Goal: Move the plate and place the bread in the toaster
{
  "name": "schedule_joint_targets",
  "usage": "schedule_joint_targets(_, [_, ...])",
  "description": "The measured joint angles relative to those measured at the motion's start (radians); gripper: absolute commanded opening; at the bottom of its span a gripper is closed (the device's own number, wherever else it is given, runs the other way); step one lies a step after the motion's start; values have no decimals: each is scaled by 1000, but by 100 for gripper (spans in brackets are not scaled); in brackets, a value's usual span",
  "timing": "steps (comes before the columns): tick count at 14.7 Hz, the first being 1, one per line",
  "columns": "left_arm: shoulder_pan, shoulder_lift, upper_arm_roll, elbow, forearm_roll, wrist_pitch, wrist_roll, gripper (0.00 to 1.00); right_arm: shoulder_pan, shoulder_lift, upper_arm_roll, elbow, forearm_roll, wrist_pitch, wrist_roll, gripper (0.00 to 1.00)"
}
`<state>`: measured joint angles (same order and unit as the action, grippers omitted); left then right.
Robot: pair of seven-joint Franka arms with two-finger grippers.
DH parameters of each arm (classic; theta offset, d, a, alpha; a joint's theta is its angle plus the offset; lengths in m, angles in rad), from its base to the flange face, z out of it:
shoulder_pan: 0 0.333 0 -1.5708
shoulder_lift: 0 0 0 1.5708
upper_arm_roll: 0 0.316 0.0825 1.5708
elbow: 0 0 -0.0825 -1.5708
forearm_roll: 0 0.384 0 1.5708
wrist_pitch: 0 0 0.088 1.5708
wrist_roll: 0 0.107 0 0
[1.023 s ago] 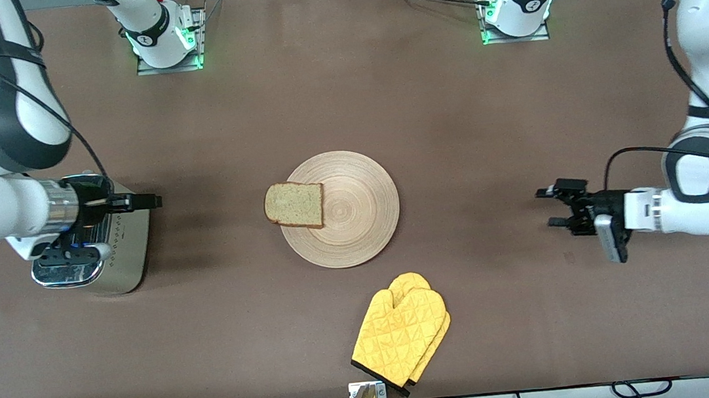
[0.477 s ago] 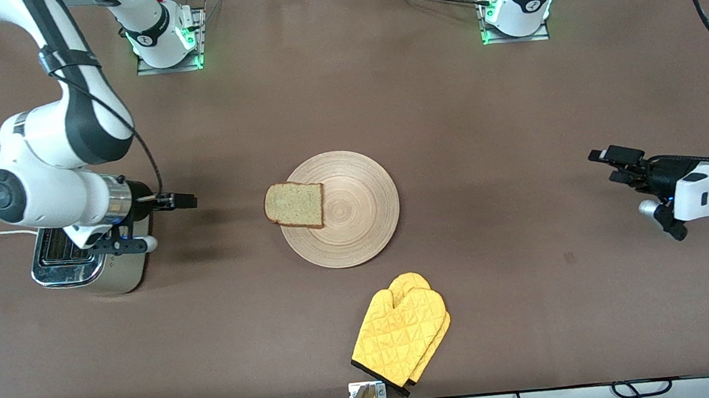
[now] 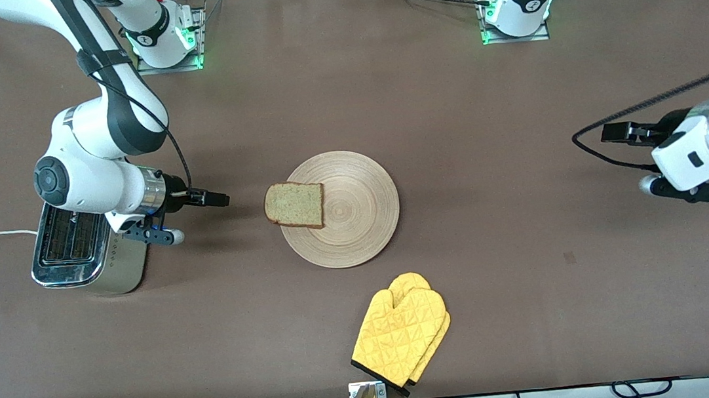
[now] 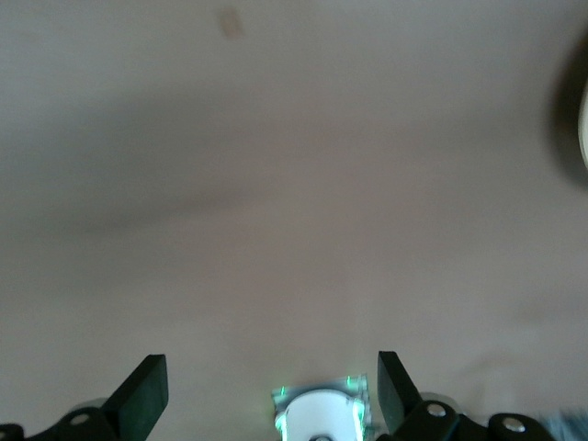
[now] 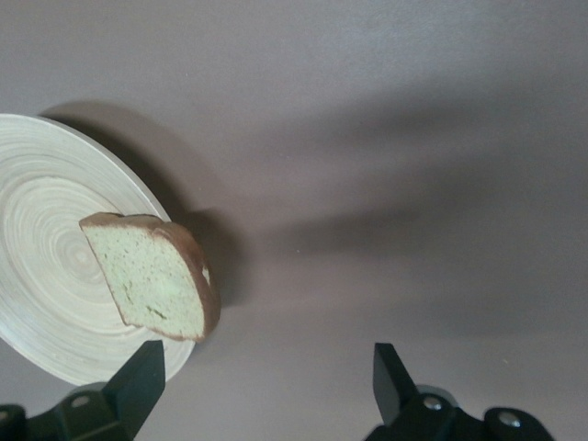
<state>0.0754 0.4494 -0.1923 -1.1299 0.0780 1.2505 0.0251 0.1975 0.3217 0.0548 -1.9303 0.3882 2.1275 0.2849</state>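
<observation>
Just ahead of the right gripper [image 3: 223,200], whose fingers stand apart to take it, the bread [image 3: 294,205] overhangs the plate [image 3: 357,225]'s rim on the toaster [image 3: 79,247]'s side, while the left gripper [image 3: 614,132] rises, fingers apart.

Brown table [image 3: 437,104] under even light, cables along its edges.

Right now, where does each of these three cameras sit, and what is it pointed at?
Front view: high across the table, facing both arms; shows plate, bread, toaster, both pincers.
Left wrist view: on the left arm, above bare table; left pincer open.
Right wrist view: on the right arm; right pincer open.
Front and right wrist views share bread and plate.
</observation>
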Motion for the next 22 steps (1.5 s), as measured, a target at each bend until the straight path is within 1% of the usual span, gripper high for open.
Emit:
schedule_joint_targets(1, [-16, -48, 25, -59, 1, 84, -37, 100, 14, 1, 0, -13, 8, 36, 0, 100])
schedule_joint_targets(2, [-40, -104, 65, -137, 0, 189, -59, 100, 32, 2, 1, -30, 28, 82, 1, 100])
schedule_joint_targets(3, [-58, -165, 106, -227, -10, 298, -63, 100, 52, 4, 1, -52, 54, 133, 2, 100])
schedule_joint_targets(4, [-64, -224, 133, -317, -26, 386, -63, 100, 70, 8, 1, -70, 76, 178, 2, 100])
schedule_joint_targets(6, [-64, -325, 158, -465, -44, 484, -64, 100, 97, 21, 1, -88, 89, 237, 5, 100])
schedule_joint_targets(8, [-64, -391, 163, -551, -48, 514, -65, 100, 105, 37, 2, -89, 100, 266, 4, 100])
schedule_joint_targets(11, [-64, -452, 163, -613, -48, 518, -74, 100, 106, 53, 6, -89, 175, 285, -68, 100])
schedule_joint_targets(12, [-64, -470, 163, -632, -48, 516, -74, 100, 106, 62, 6, -90, 215, 285, -118, 100])
schedule_joint_targets(14, [-64, -490, 163, -651, -49, 512, -74, 100, 106, 86, 6, -91, 333, 288, -224, 100])
schedule_joint_targets(15, [-65, -494, 162, -651, -50, 513, -74, 100, 108, 98, 7, -91, 369, 292, -264, 100])
schedule_joint_targets(18, [-75, -501, 151, -646, -50, 514, -76, 100, 118, 120, 8, -93, 389, 306, -331, 100])
schedule_joint_targets(22, [-78, -505, 149, -645, -50, 514, -76, 100, 140, 139, 10, -127, 390, 379, -383, 100])
